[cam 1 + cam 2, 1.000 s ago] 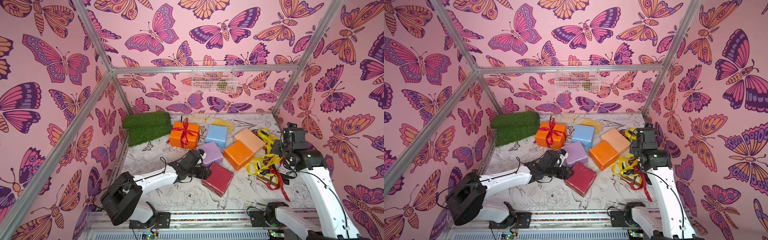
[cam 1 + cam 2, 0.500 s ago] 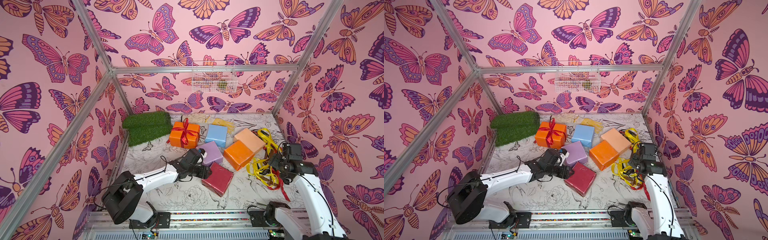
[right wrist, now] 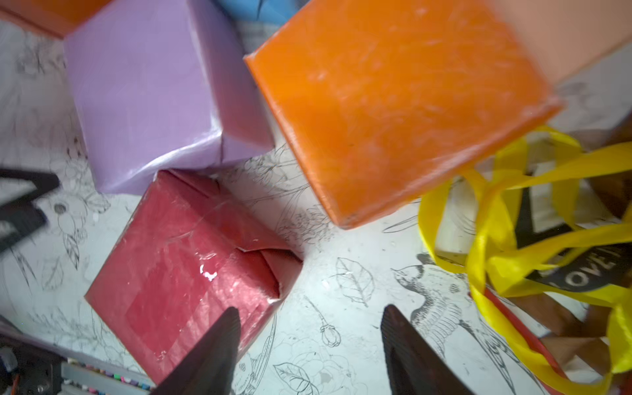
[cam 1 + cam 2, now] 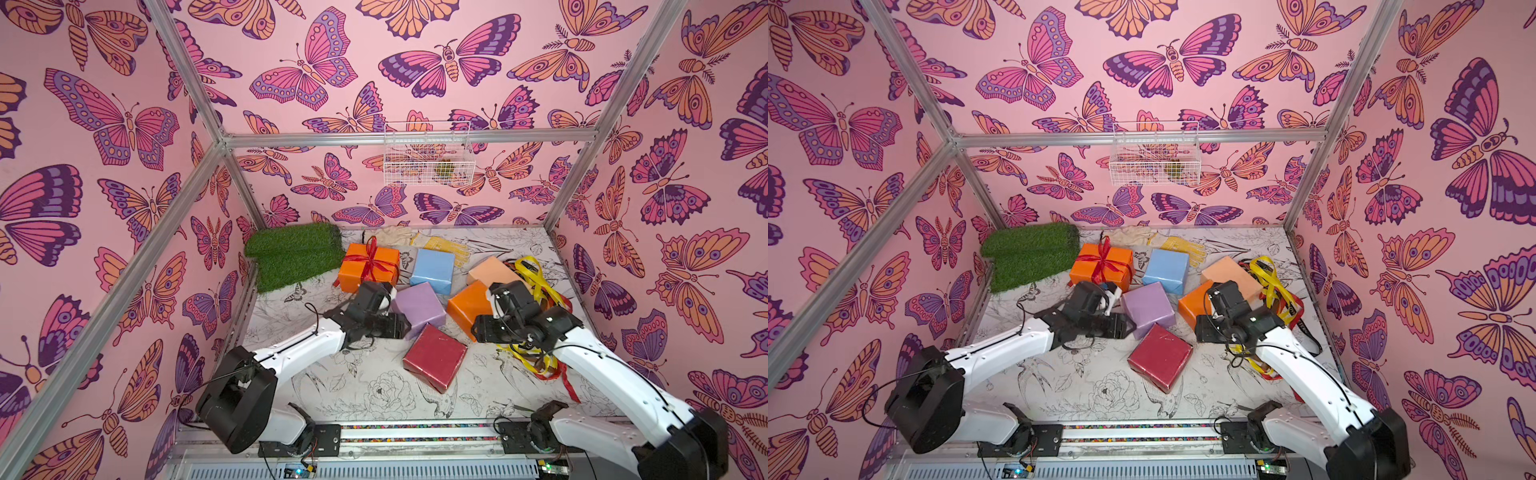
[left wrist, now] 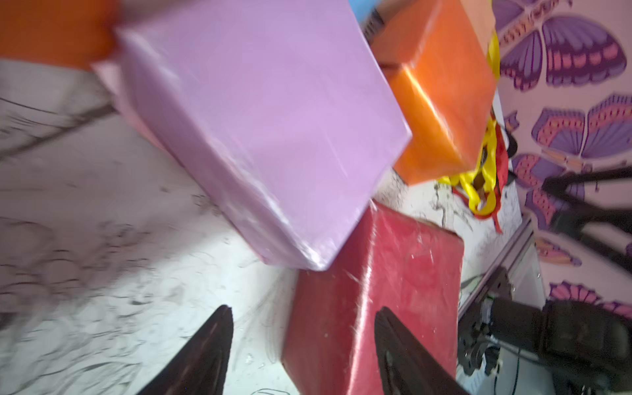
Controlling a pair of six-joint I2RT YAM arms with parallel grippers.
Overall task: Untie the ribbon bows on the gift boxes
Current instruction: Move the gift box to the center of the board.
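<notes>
One ribbon bow (image 4: 371, 261), red, is still tied on the far orange gift box (image 4: 353, 276). The light blue (image 4: 432, 270), lilac (image 4: 417, 309), peach (image 4: 490, 268), second orange (image 4: 467, 307) and dark red (image 4: 434, 361) boxes are bare. Loose yellow, red and black lettered ribbons (image 3: 513, 239) lie heaped at the right. My left gripper (image 5: 301, 318) is open beside the lilac box (image 5: 266, 119), over the dark red box's edge (image 5: 376, 284). My right gripper (image 3: 309, 314) is open over the floor between the dark red box (image 3: 191, 260) and the ribbon heap, holding nothing.
A rolled green turf mat (image 4: 295, 257) fills the back left corner. Yellow and white gloves (image 4: 440, 245) lie along the back wall. A white wire basket (image 4: 428, 158) hangs on that wall. Pink walls enclose three sides, and a metal rail (image 4: 415, 428) runs along the front.
My right gripper has opened and swung down from above the ribbon heap toward the middle, near the dark red box. The left arm has moved slightly up and back from the dark red box.
</notes>
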